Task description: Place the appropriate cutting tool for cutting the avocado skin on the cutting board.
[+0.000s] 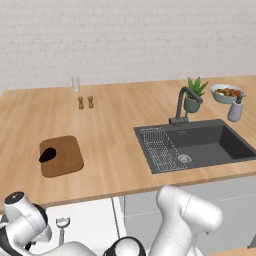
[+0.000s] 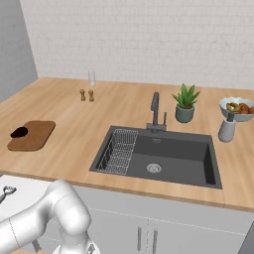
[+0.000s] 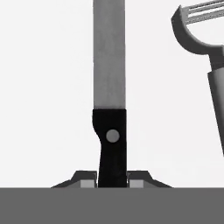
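Observation:
The knife lies on a white surface in the hand view, its narrow grey blade pointing away and its black handle running down between my fingertips. My gripper is shut on the handle, with a fingertip pressed against each side. The brown cutting board sits at the left of the wooden counter. The dark avocado rests on the board's left part. From the right base, the board and avocado appear at the far left.
A silver peeler lies just right of the knife, also seen in the white open drawer below the counter edge as the peeler. A dark sink with a rack, a faucet, a plant, a fruit bowl and two shakers stand on the counter.

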Tool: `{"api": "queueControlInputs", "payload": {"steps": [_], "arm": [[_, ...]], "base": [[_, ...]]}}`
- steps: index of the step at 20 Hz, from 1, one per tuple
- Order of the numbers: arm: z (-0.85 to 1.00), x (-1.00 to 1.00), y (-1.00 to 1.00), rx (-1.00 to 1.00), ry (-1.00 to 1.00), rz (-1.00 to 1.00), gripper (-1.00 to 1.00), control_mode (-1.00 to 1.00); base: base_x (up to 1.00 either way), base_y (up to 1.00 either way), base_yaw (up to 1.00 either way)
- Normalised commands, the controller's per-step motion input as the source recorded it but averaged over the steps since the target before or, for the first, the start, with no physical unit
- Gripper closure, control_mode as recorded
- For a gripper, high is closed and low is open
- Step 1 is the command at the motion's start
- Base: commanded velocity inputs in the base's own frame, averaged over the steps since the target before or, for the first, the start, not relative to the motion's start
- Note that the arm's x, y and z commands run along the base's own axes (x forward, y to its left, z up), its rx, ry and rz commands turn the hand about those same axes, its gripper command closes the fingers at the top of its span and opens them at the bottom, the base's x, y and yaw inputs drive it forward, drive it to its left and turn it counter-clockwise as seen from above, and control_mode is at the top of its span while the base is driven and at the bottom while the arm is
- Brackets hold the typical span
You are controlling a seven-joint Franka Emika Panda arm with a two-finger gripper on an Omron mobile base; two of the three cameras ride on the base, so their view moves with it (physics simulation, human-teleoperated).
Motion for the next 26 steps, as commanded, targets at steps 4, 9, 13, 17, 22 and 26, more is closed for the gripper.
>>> {"api": "queueControlInputs", "payload": {"steps": [4, 9, 13, 17, 22, 26], "arm": [[0.04, -0.38, -0.01, 0.05, 0.03, -0.14, 1.0, -1.0], [0.02, -0.58, 0.0, 0.05, 0.0, -0.14, 1.0, -1.0], [0.2, -0.52, 0.0, 0.05, 0.0, -0.14, 1.0, -1.0], [0.53, -0.27, 0.0, 0.03, 0.0, -0.12, 1.0, -1.0], [0.64, -0.31, -0.01, 0.01, 0.0, -0.06, 1.0, -1.0], [0.56, -0.51, 0.0, 0.0, 0.0, -0.03, 1.0, -1.0]], "base": [[0.0, 0.0, 0.0], [0.0, 0.0, 0.0], [0.0, 0.0, 0.0], [0.0, 0.0, 0.0], [0.0, 0.0, 0.0], [0.0, 0.0, 0.0]]}}
